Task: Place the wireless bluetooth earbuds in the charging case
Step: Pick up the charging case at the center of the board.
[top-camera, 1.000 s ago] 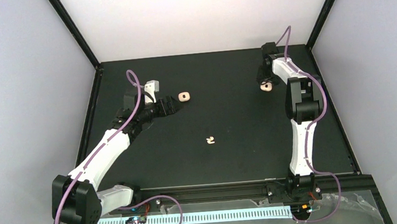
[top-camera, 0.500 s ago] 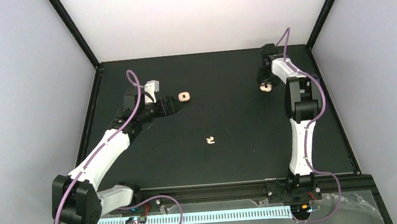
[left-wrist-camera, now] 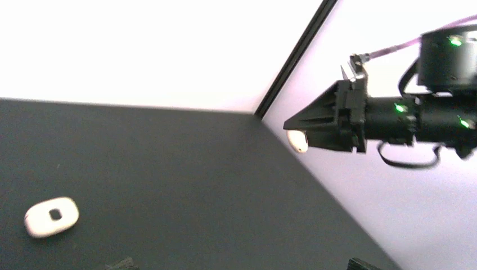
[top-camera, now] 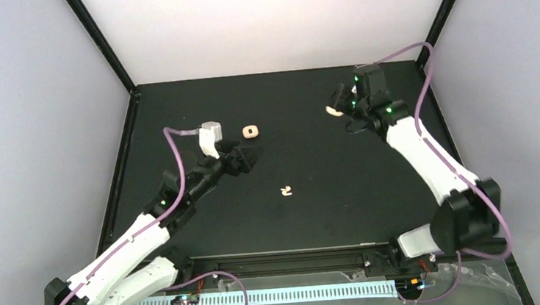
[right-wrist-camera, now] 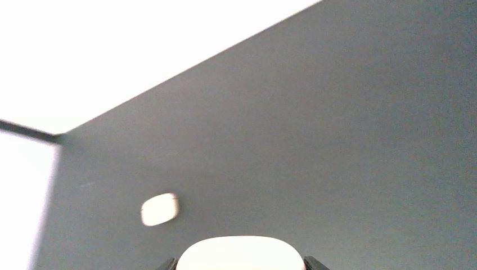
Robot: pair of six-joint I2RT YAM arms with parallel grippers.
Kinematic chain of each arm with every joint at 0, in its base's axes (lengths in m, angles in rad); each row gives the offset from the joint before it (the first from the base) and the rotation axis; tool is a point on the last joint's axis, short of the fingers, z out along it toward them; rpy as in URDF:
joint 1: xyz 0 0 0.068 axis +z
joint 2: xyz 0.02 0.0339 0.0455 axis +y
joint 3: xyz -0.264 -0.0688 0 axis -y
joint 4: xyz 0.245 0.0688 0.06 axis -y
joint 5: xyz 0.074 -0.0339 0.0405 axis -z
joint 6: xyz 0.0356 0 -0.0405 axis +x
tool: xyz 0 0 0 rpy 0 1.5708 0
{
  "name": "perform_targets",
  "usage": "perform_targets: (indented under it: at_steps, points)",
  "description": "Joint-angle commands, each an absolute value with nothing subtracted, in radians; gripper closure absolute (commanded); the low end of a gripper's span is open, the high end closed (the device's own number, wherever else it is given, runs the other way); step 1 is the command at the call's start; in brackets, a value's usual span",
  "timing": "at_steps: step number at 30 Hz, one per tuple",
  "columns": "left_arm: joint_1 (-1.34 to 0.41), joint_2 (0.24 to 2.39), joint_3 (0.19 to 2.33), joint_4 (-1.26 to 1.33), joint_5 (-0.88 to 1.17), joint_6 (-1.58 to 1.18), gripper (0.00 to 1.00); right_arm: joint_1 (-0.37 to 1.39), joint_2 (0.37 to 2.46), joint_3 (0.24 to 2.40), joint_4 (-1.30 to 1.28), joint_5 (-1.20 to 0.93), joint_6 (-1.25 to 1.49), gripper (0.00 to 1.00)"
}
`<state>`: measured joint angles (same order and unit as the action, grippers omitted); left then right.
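Both arms stand differently from a second ago: the right arm has swung over so its elbow sits near and right, and the right gripper [top-camera: 339, 107] now points left over the far right of the table [top-camera: 331, 213], while the left arm reaches further toward the middle. What matters is the cream case [left-wrist-camera: 298, 142] — a moment ago it lay on the mat by the right fingers, and now the jaws are closed on it and it hangs clear of the surface, showing against the side wall from the left wrist. The left gripper [top-camera: 251, 156] is spread wide with nothing in it, hovering just on the near side of the second case [top-camera: 251, 131], a cream pod with a dark hole that lies at far left-centre. The earbuds [top-camera: 286, 191] — I can make out only one tiny pale pair — lie loose in the middle of the table, well apart from both cases and both grippers. So one case is picked up, I'd say, but nothing is inserted yet, and the buds themselves have yet to be fetched.
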<state>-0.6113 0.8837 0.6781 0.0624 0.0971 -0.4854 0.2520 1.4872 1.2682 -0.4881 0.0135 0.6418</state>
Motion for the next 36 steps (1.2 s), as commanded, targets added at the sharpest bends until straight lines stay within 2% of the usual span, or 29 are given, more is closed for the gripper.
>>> perform_targets:
  at_steps: [1,7,12,22,36]
  points:
    - [-0.684,0.831,0.566,0.400,-0.069,-0.524,0.01,0.383,1.314,1.186,-0.348,-0.037,0.844,0.62]
    - [-0.793,0.945,0.563,0.669,-0.175,-0.456,0.01,0.535,1.153,1.139,-0.265,-0.007,1.057,0.62]
    - [-0.866,1.095,0.596,0.926,-0.219,-0.417,0.01,0.626,1.096,1.120,-0.227,0.037,1.179,0.62]
    - [-0.966,1.222,0.719,0.948,-0.300,-0.233,0.04,0.657,1.033,1.087,-0.224,0.063,1.239,0.62]
    - [-0.997,1.364,0.834,0.944,-0.302,-0.145,0.18,0.657,1.029,1.107,-0.220,0.020,1.259,0.62]
